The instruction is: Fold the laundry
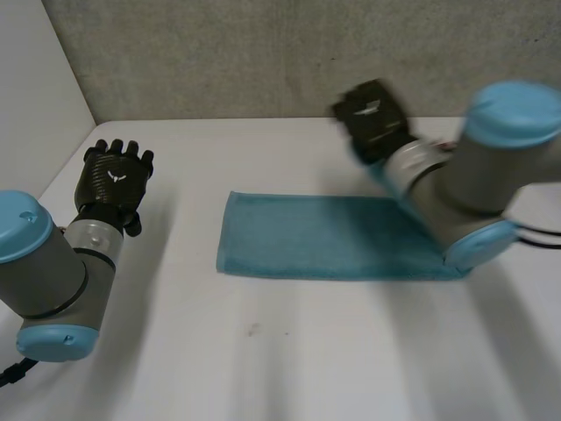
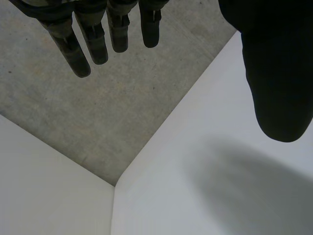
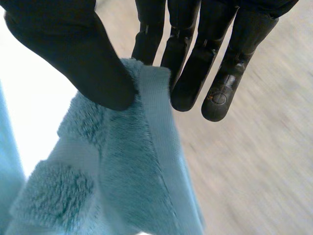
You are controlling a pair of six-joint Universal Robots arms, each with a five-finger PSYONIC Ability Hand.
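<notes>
As right hand point(image 3: 68, 44) pinches towel point(image 3: 127, 181), edge aloft

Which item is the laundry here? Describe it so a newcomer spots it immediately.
Near the middle of the white table lies a teal terry-cloth towel, laid out as a long strip. It is the only cloth there, and the right robot hand pinches its hemmed edge.

Teal terry towel point(image 1: 316, 237) lies in a long strip, one end lifted.
</notes>
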